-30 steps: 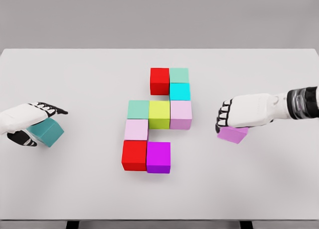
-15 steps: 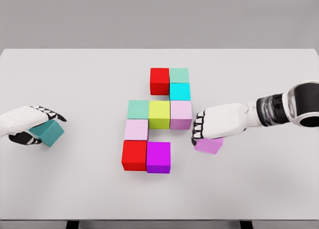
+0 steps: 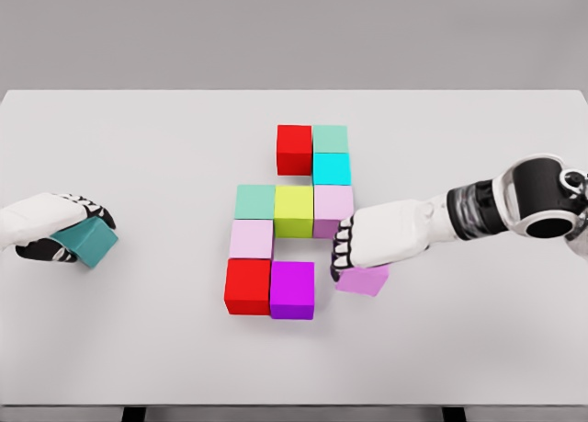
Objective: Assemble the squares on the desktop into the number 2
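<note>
Coloured cubes stand grouped mid-table: a red cube, a mint cube, a cyan cube, a pale pink cube, a yellow-green cube, a green cube, a light pink cube, a second red cube and a magenta cube. My right hand is shut on a violet cube, just right of the magenta cube and below the pale pink one. At the far left my left hand is shut on a teal cube.
The white table runs the full width, with its front edge near the bottom of the view and a grey wall behind. My right forearm crosses the table's right side.
My right hand has carried the violet cube leftward, from the table's right side to beside the magenta cube. My left hand has closed its fingers round the teal cube.
</note>
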Robot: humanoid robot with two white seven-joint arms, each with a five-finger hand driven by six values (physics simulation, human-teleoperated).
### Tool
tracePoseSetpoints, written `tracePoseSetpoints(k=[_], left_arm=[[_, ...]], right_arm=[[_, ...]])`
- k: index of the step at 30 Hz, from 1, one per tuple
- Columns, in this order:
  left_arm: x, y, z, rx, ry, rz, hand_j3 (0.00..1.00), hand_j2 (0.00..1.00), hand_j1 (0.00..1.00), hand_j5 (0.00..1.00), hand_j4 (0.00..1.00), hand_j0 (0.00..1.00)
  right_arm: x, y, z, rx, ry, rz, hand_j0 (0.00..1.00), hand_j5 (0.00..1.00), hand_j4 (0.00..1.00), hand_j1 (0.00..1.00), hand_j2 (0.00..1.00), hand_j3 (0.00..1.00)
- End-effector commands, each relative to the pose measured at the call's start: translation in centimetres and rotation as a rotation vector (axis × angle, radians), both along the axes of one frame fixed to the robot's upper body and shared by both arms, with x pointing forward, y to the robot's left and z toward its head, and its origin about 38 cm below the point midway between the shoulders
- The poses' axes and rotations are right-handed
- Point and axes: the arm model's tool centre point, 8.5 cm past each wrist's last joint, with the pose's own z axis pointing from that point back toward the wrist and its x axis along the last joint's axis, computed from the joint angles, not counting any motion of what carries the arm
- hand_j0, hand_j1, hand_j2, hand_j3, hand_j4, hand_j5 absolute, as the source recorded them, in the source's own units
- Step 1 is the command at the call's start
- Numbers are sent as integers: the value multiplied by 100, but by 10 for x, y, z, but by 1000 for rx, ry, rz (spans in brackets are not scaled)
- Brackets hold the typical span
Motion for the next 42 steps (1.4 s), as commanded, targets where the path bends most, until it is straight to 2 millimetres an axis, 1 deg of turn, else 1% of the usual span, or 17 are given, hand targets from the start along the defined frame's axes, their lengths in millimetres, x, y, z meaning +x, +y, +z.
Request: tracePoseSetpoints(k=[1,3,5,8,12,20,21,22,23,27,31,33,34,37,39,41,42], left_arm=[[1,-1,-1,-3,1,9,48,48,48,48,48,48],[3,-2,2,-7,-8,8,46,46,46,46,46,46],[7,-7,4,-27,-26,12,43,43,43,43,43,43],[11,-7,4,-44,-25,61,43,43,43,43,43,43],[21,-17,5,-96,-44,109,43,43,43,43,43,43],[25,-23,5,-123,-53,122,40,40,40,40,40,40],[26,-25,6,-131,-57,122,39,39,39,39,39,39],[28,-25,8,-135,-60,134,39,39,39,39,39,39],[29,-27,7,-143,-59,150,39,39,39,39,39,39],[36,-35,8,-165,-76,177,39,39,39,39,39,39],[48,-52,8,-181,-87,213,39,39,39,39,39,39],[52,-55,10,-190,-85,234,37,37,37,37,37,37],[54,-62,9,-212,-83,238,36,36,36,36,36,36],[59,-65,10,-218,-75,280,35,35,35,35,35,35],[64,-75,10,-241,-79,305,35,35,35,35,35,35],[67,-79,11,-258,-78,337,34,34,34,34,34,34],[68,-80,10,-266,-73,354,34,34,34,34,34,34]], right_arm=[[-1,2,-2,3,10,3,55,55,55,55,55,55],[-1,0,-2,-1,10,0,55,55,55,55,55,55],[-1,0,-2,0,11,0,58,58,58,58,58,58],[-1,-2,-1,1,17,-4,58,58,58,58,58,58],[-3,0,-4,-8,27,6,58,58,58,58,58,58],[-4,0,-5,-18,30,11,58,58,58,58,58,58],[-4,0,-5,-18,30,11,61,61,61,61,61,61],[-4,-1,-4,-14,34,6,97,97,97,97,97,97],[-4,-7,-1,6,64,-14,100,100,100,100,100,100],[-4,-7,4,29,83,-20,100,100,100,100,100,100],[2,-10,25,76,86,-37,100,100,100,100,100,100],[7,-23,43,123,94,-80,100,100,100,100,100,100],[8,-29,48,128,90,-98,100,100,100,100,100,100],[10,-51,63,148,78,-154,100,100,100,100,100,100],[12,-84,86,166,45,-238,100,100,100,100,100,100],[8,-112,93,139,29,-305,100,100,100,100,100,100],[7,-116,92,135,33,-316,100,100,100,100,100,100]])
